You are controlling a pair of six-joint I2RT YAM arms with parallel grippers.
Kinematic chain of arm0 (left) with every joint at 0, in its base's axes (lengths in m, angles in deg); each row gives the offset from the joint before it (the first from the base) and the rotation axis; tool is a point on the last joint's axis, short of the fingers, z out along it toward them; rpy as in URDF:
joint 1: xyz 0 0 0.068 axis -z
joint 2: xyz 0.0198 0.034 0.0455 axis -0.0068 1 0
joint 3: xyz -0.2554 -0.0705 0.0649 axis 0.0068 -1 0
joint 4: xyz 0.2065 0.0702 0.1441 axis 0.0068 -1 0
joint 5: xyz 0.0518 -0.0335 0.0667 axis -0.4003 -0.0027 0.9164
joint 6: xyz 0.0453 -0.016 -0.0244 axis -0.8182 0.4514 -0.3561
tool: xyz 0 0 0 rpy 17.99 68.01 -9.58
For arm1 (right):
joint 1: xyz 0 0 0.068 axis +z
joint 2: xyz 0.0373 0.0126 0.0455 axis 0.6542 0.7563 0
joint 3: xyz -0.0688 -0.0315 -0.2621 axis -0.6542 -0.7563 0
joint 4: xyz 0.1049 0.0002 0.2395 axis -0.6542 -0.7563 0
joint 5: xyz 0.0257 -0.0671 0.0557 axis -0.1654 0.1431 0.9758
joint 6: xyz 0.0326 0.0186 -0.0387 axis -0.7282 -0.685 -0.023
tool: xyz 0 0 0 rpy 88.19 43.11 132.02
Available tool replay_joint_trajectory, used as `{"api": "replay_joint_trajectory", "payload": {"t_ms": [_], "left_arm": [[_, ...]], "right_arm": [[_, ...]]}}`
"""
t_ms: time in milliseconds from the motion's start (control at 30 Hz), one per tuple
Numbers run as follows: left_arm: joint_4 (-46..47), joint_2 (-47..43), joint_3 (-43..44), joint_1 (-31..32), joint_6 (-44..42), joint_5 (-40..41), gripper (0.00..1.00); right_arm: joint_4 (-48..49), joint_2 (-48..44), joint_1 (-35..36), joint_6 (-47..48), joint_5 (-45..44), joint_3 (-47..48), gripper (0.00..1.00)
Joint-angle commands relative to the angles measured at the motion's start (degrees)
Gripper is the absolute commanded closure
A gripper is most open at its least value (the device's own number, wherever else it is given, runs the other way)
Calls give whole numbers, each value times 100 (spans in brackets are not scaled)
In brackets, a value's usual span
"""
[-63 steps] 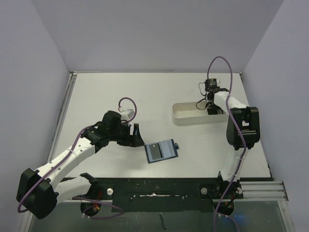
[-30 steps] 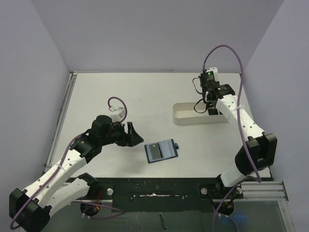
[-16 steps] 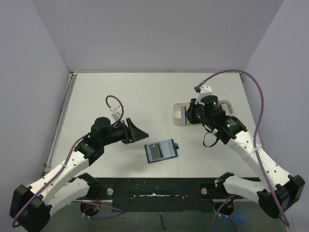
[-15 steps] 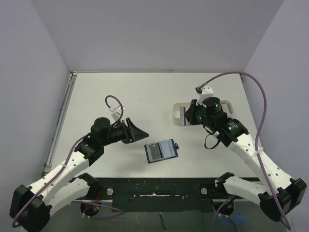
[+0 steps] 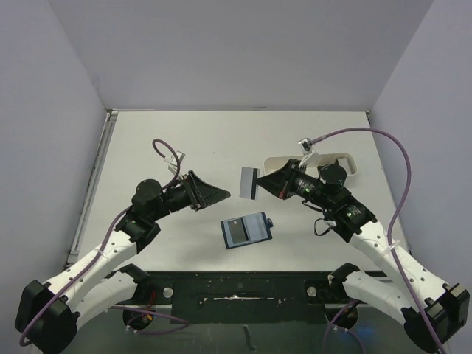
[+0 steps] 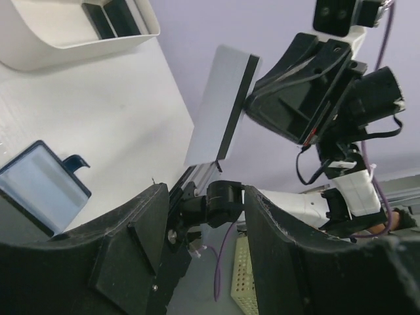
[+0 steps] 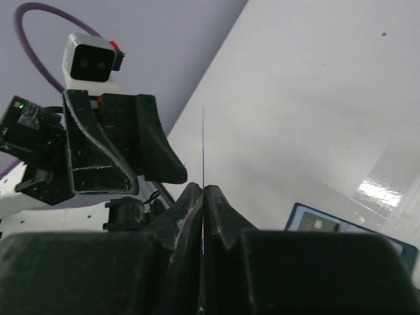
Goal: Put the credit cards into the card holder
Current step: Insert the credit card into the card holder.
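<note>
The right claw (image 5: 262, 184) is clamped shut on one credit card (image 5: 248, 181), pinching it by its edge and holding it upright in the air above the table (image 5: 184, 140); in the top view the card sits just at 12 o'clock of the card holder (image 5: 258, 227) and well clear of it. The right wrist view shows the card edge-on, a thin line rising from between the closed fingers; the left wrist view shows its broad pale face tilted, with a dark edge.

The left claw (image 5: 220, 194) hangs at 9 o'clock of the held card, pointing toward it and near it but not touching; its jaws stand apart with nothing between them.

The card holder lies open and flat on the table at 6 o'clock from the table's middle, between the two arms; a dark card (image 5: 236, 233) rests on its left half, and a small snap tab (image 5: 271, 222) sticks out at its 3 o'clock side.

The white tray (image 5: 346, 158) sits at 3 o'clock of the held card, partly hidden by the right arm; in the left wrist view two dark cards (image 6: 115, 16) stand on edge inside it.
</note>
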Motion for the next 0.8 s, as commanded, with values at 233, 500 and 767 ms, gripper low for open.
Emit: {"api": "replay_joint_trajectory", "payload": {"t_ms": [233,500,767], "left_arm": [[1557,210,-116,-24,591,-320,53],[1476,91,-149,-36,558,-218,64],[1254,-25,-274,-111,515,-21,100]], "right_arm": [[1593,285,466,-835,885,-177,100],[1440,545,625,-731,948,-74,100],[1187,639,638,-625,777,-44,97]]}}
